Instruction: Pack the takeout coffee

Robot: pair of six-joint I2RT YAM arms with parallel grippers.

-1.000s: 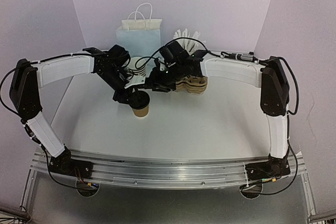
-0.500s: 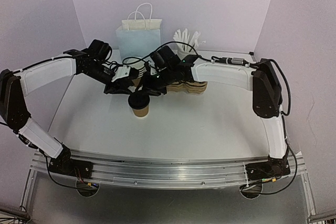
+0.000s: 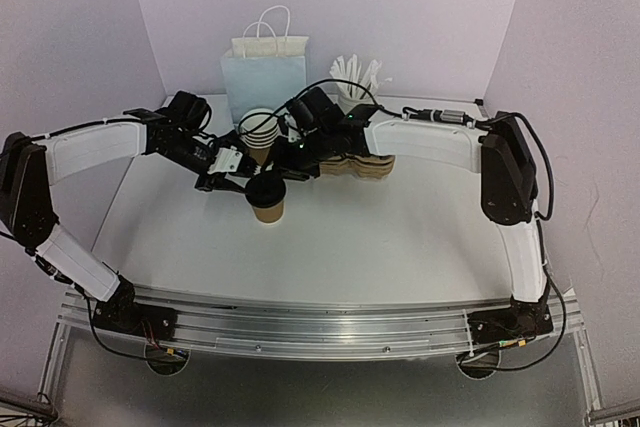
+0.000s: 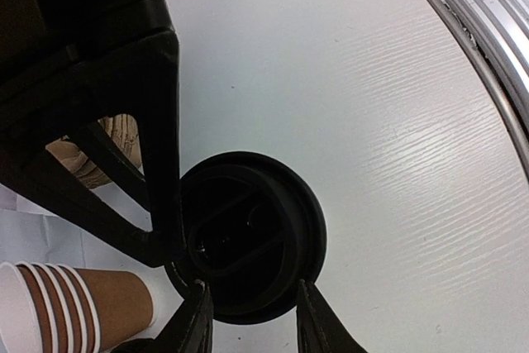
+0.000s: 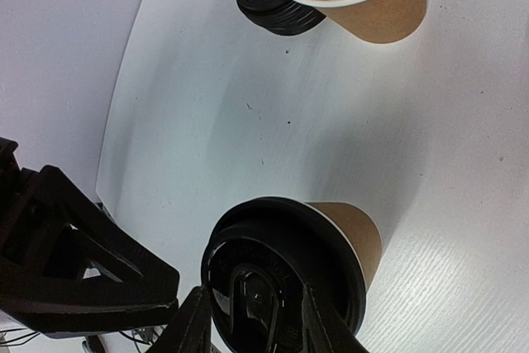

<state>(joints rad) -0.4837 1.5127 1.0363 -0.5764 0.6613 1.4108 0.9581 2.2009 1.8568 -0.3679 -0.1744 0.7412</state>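
Lidded cup [image 3: 267, 209] upright mid-table, axis vertical. Bag [image 3: 264, 72] well behind it at back wall. Both grippers right at lid [image 3: 266, 188]: left gripper [image 4: 252, 321] in from left, right gripper [image 5: 258, 324] from back-right, about equally near tbh. Each has jaws partly apart, narrower than lid, so over it, not clamped round it (actual contact? can't tell). Guess: lid getting seated. Lifting would need a grab lower, on cup wall.
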